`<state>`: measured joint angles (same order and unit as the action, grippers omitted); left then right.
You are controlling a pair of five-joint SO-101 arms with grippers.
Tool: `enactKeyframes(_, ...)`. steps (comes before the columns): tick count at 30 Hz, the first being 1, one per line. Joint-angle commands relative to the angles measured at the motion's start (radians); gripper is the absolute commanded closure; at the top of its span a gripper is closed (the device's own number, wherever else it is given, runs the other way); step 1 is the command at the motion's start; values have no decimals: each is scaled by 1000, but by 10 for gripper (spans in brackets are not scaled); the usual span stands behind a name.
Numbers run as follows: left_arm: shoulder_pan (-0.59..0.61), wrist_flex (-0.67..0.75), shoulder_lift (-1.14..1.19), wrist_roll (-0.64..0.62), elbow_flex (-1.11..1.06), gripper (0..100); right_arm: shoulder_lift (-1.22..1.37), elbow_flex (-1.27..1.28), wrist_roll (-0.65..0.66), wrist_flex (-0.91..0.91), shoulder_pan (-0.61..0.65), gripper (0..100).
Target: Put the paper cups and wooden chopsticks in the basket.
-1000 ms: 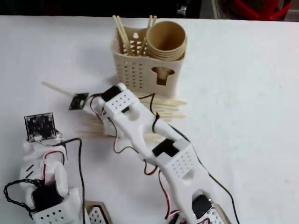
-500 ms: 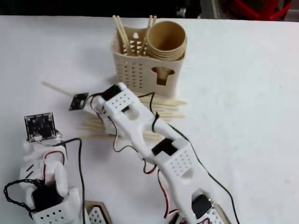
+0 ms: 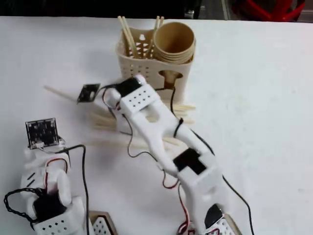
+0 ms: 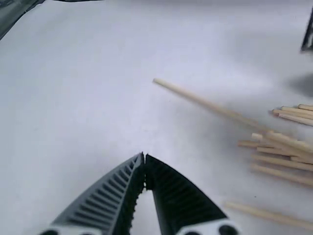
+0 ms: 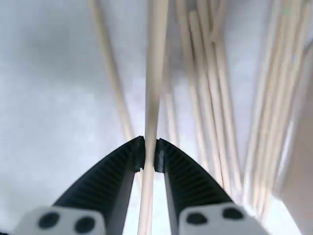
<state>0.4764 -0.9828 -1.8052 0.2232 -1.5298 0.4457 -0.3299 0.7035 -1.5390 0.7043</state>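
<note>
Pale bare-wood chopsticks (image 5: 208,83), perforated cream plastic basket (image 3: 139,73), matt paper cups (image 3: 174,38), ribbed black plastic jaws

Stacked paper cups (image 3: 174,41) in basket (image 3: 139,78), loose chopsticks (image 5: 208,93) lying beside

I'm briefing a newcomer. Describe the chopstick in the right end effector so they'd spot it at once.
Find the basket, then the loose chopsticks on the table before it. The held chopstick is the only one pinched in the right end effector; the rest lie free.
</note>
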Motion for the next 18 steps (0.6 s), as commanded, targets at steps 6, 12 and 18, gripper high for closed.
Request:
enactKeyframes(6,7,-3,-8,14,6,976,-283,-11,-58,-82,-15,981)
enactKeyframes(12,7,-3,-10,14,6,976,-501,-60,-146,-65,-25,981)
enactKeyframes(18,8,-3,-10,14,6,976,-576,-262,-261,1,-58,981)
